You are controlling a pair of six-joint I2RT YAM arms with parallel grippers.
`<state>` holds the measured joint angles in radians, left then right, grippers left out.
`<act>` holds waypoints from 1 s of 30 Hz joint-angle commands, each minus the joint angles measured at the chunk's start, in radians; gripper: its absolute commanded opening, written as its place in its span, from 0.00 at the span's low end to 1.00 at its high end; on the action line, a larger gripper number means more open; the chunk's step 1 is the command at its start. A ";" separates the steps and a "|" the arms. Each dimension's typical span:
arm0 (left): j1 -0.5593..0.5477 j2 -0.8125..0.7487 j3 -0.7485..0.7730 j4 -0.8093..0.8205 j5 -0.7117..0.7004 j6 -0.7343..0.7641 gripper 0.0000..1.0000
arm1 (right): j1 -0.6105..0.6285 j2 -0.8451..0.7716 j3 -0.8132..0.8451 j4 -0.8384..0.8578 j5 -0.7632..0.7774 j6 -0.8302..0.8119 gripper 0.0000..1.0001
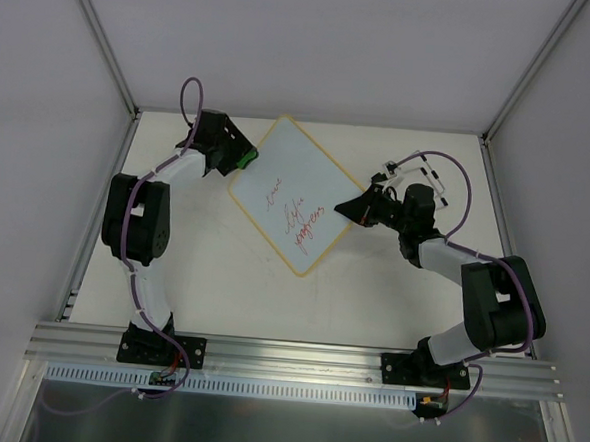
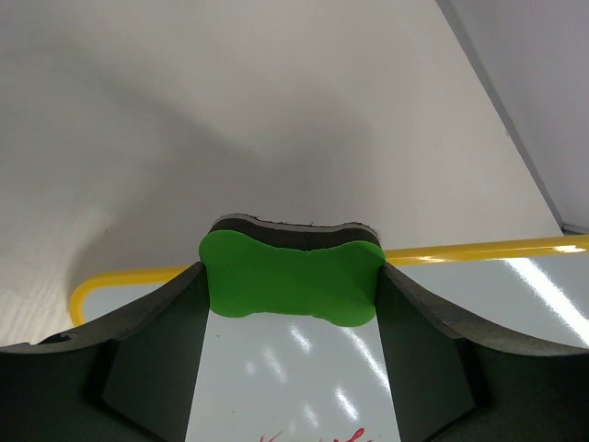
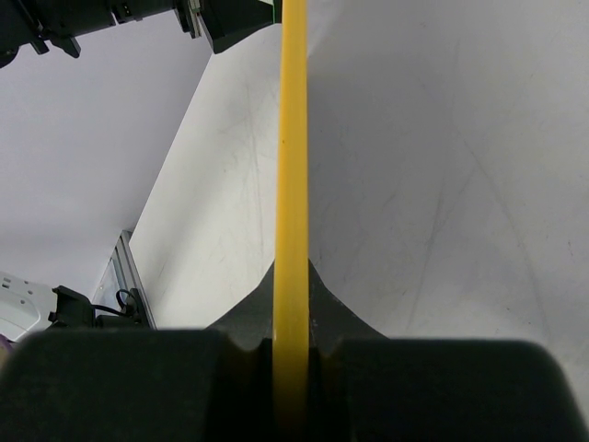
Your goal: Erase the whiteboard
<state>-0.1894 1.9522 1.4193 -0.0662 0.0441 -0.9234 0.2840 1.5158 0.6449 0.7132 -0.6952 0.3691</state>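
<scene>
Two grips are set: my left end effector (image 1: 243,159) clamps the eraser (image 2: 290,281) at the board's (image 1: 290,166) far edge, and my right end effector (image 1: 347,208) pinches its frame. The board is held up over mid-surface (image 1: 371,296); the red writing (image 1: 297,224) looks untouched, so all the wiping is left.

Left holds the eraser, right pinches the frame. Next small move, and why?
Probably drag the green eraser in the left gripper across the whiteboard onto the red writing: it sits at the board's edge, the writing is intact, and the right gripper clamps the frame.
</scene>
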 commanded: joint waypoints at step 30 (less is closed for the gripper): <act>-0.142 0.080 0.170 -0.075 0.002 0.034 0.06 | 0.083 0.000 0.019 -0.037 -0.141 -0.179 0.00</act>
<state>-0.2703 2.0010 1.5677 -0.1192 -0.0086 -0.9142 0.2928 1.5158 0.6464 0.7017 -0.6716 0.3763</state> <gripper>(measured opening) 0.664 0.053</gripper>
